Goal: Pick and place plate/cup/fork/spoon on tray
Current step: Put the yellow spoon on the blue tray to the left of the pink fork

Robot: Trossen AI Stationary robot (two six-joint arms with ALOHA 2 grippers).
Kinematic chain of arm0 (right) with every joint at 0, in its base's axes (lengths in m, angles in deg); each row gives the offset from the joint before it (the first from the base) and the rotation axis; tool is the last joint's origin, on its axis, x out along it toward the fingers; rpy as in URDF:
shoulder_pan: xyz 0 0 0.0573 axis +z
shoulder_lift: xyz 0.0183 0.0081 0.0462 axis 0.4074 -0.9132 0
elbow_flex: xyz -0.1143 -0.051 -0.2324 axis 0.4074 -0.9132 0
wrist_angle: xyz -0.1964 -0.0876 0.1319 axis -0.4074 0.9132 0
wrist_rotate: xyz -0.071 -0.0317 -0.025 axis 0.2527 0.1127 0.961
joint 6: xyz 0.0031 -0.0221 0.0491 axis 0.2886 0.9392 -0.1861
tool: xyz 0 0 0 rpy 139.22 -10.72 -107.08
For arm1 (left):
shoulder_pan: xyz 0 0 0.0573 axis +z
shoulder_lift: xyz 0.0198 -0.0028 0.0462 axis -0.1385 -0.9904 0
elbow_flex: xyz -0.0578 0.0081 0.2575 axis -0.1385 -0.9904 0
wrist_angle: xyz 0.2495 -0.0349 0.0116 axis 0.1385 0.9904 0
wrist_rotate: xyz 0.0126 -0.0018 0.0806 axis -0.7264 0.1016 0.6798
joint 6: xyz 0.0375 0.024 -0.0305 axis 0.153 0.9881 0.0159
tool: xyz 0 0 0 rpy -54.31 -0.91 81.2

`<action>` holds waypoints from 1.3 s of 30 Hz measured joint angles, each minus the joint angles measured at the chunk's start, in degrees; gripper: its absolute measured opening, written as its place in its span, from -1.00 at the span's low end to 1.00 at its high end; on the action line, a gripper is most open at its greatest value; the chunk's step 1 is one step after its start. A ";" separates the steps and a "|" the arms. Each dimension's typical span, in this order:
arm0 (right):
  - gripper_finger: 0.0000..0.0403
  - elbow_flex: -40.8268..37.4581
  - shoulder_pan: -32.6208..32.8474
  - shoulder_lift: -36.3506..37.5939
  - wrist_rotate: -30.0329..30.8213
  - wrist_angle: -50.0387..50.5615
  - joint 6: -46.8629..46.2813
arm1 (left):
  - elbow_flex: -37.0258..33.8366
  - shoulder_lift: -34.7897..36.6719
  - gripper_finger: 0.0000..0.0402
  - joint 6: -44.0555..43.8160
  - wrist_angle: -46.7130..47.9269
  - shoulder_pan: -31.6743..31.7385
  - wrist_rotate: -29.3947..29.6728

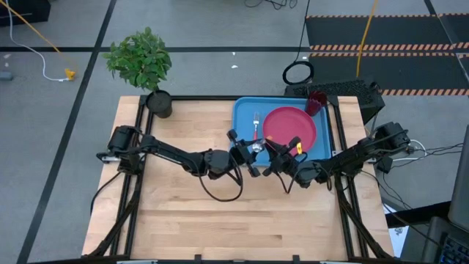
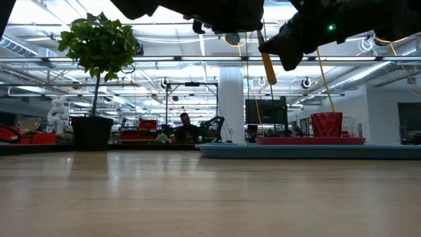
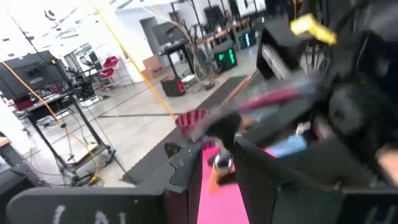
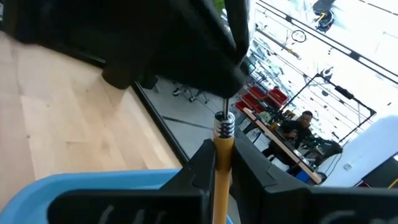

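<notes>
a pale wooden table [image 1: 220,205] stands in a big lit workshop, a potted plant [image 1: 141,62] at its far left corner and a person [image 2: 186,126] seated far behind. the tray [image 1: 242,110] at far right carries the plate [image 1: 289,125], fork [image 1: 256,121] and cup [image 1: 316,101]. above its near edge the right gripper [image 1: 282,155] is clamped on the spoon [image 2: 268,66], the left gripper [image 1: 245,152] meeting it, its grip unclear.

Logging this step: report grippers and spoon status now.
Right gripper shut on spoon, held above the table near the tray. Left gripper close beside it, fingers unclear. Plate, cup, fork on tray.
</notes>
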 joint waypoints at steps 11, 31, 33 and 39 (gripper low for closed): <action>-0.90 -0.02 -0.07 -0.04 -0.12 -0.39 1.33 | 0.02 0.69 -0.54 -4.40 1.85 0.58 -2.42; -0.90 -0.02 -0.09 -0.06 2.52 -0.83 1.31 | 0.02 0.69 -0.54 -6.75 2.32 2.51 -6.05; -0.90 -0.02 -0.09 -0.06 2.59 -0.83 1.31 | 0.02 0.69 -0.54 -6.69 2.35 2.49 -6.03; -0.90 -0.02 -0.09 -0.06 2.66 -0.83 1.36 | 0.02 0.69 -0.62 -6.66 2.41 2.54 -6.09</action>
